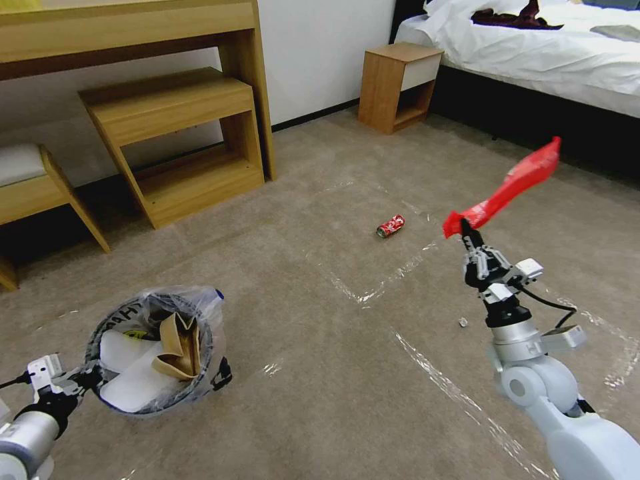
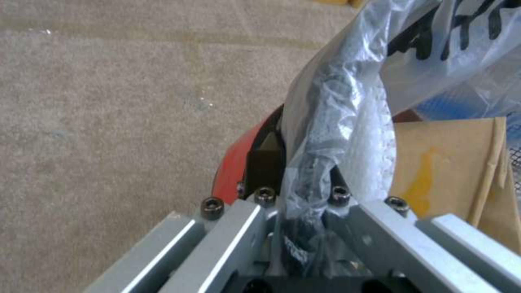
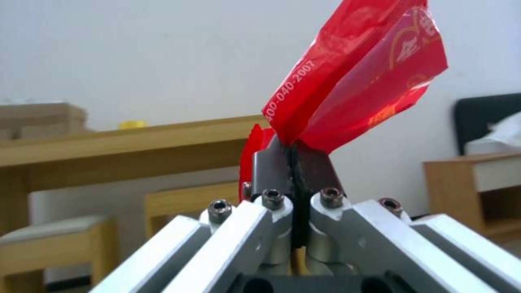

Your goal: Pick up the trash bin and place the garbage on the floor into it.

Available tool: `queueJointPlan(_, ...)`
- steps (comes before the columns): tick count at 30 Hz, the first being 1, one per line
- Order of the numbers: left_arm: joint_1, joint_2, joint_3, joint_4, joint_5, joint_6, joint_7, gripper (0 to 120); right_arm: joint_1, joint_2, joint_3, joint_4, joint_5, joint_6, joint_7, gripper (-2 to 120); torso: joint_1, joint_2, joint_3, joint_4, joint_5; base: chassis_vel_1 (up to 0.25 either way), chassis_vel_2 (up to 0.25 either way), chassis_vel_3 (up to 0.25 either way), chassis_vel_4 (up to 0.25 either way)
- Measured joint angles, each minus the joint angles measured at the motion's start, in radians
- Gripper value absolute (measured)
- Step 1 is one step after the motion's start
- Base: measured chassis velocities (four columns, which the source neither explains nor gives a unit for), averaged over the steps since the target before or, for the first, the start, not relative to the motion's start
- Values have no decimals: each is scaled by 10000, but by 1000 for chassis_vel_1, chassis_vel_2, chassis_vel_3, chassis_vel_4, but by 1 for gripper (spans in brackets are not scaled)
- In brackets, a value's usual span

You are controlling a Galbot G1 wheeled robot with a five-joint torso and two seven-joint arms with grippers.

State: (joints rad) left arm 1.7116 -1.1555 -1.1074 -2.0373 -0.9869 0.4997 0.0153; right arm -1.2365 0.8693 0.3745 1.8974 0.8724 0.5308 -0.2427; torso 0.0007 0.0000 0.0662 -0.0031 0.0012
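1. While the left gripper (image 1: 90, 377) clamps the trash bin (image 1: 157, 347) by its rim, low at the robot's left, the right gripper (image 1: 467, 233) pinches a red wrapper (image 1: 510, 187) aloft.
2. Step in hand, seemingly: carrying the wrapper across for release over the bin.
3. A crushed can (image 1: 391, 226) lies on the floor (image 1: 320, 333).

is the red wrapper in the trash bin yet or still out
Out. The right gripper holds the red wrapper aloft, off to the side of the trash bin held by the left gripper.

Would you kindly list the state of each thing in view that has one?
Bin: lifted, gripped at its rim, holding slippers and a carton.
Left hand: shut on the bin's rim.
Wrapper: held up in the air.
Right hand: shut on the wrapper.
Can: lying on the carpet.
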Motion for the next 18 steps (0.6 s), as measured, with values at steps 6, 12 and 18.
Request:
queueJointPlan(6, -109, 471, -23, 0, -962, 556, -564, 1, 400, -392, -820, 221, -244, 89, -9, 0, 0, 0, 1, 0, 0, 0, 0, 0, 0)
queueJointPlan(12, -227, 642, 67, -19, -1385, 773, -812, 1, 575, -601, -1064, 364, -245, 90, -9, 0, 0, 0, 1, 1, -1, 0, 0, 0, 0)
queueJointPlan(18, -256, 805, 160, -2, -1479, 873, -848, 1, 813, -801, -1404, 435, -265, 74, 19, 0, 0, 0, 0, 1, 0, 0, 0, 0, 0)
